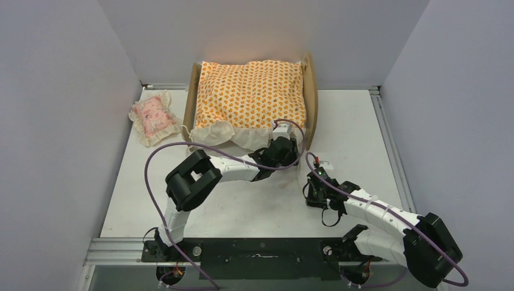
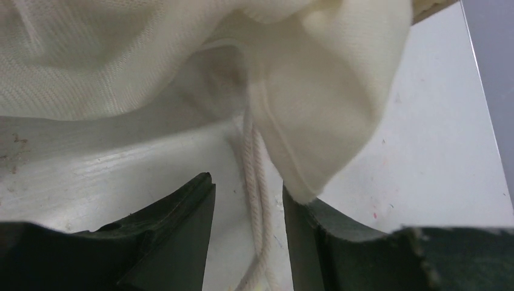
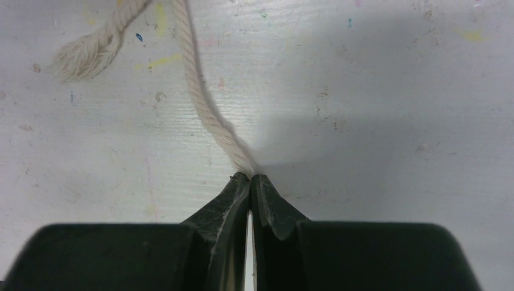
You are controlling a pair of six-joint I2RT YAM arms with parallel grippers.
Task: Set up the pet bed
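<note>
Bed sits mid far edge of bench, cushion on it. L jaws half open at its near right corner, straddling cord under ruffle, gripping nothing. R jaws pinched tight on cord nearer bench front, prob. to pull it taut.

pink pillow: on table | orange cushion: ruffled | cord: on table

The orange cushion hides the base of the pet bed; the cord runs off-frame.
</note>
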